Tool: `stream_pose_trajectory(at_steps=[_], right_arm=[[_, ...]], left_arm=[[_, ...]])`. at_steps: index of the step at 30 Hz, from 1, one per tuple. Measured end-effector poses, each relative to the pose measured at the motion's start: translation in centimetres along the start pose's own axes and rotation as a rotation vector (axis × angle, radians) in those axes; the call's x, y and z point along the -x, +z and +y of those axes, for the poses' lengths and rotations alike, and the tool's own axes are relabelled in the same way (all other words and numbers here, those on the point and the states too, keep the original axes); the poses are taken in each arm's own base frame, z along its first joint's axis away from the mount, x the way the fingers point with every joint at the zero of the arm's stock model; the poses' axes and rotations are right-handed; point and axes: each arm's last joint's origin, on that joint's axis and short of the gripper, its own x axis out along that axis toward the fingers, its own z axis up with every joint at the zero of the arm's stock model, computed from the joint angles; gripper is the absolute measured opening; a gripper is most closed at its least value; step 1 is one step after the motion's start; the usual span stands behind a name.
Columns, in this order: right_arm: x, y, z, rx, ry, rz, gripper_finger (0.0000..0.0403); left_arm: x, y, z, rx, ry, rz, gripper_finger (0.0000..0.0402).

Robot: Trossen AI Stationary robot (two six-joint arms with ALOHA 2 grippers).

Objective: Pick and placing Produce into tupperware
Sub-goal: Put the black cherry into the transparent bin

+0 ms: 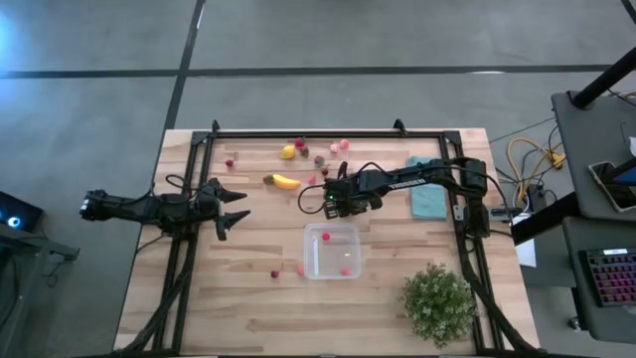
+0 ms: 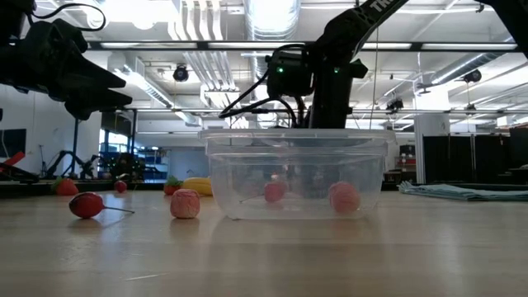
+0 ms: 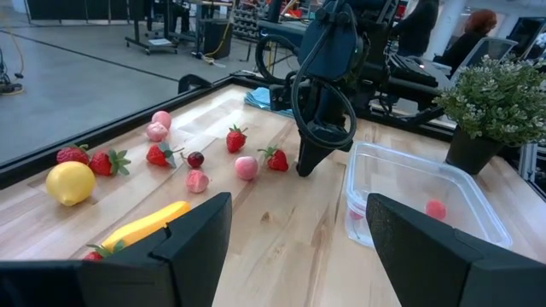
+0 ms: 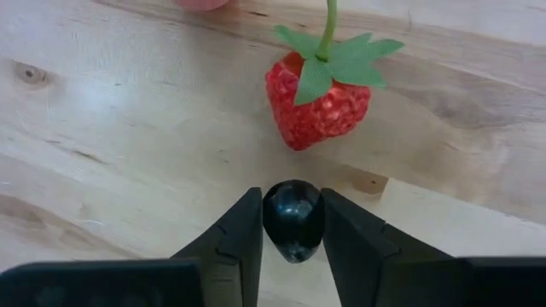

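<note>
Dark grape pinched in my right gripper beside a strawberry, next a lift across into the clear tupperware (left gripper idles, spread).

The berry between the black fingers is glossy black. The strawberry is red with green leaves. The banana and lemon are yellow, the cloth teal, the plant green, the tupperware clear, the table pale wood.
</note>
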Motion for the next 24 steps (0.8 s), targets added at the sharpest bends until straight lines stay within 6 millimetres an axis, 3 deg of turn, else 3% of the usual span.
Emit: stream_pose_trajectory(at_steps=[4, 10, 14, 19, 24], right_arm=[[1.6, 0.3, 0.5, 0.001, 0.025, -0.013, 0.0103], [6.8, 0.6, 1.3, 0.069, 0.106, -0.046, 0.0104], [9.8, -0.5, 2.2, 0.205, 0.223, 0.038, 0.0104], [10.2, -3.6, 3.6, 0.285, 0.277, 0.145, 0.0104], [8.1, -7.2, 4.5, 0.302, 0.186, 0.146, 0.0119]], left_arm=[[0.0, 0.0, 0.0, 0.0, 0.0, 0.0, 0.0258], [0.0, 0.0, 0.0, 0.0, 0.0, 0.0, 0.0258], [0.0, 0.0, 0.0, 0.0, 0.0, 0.001, 0.0258], [0.0, 0.0, 0.0, 0.0, 0.0, 0.0, 0.0258], [0.0, 0.0, 0.0, 0.0, 0.0, 0.001, 0.0258]])
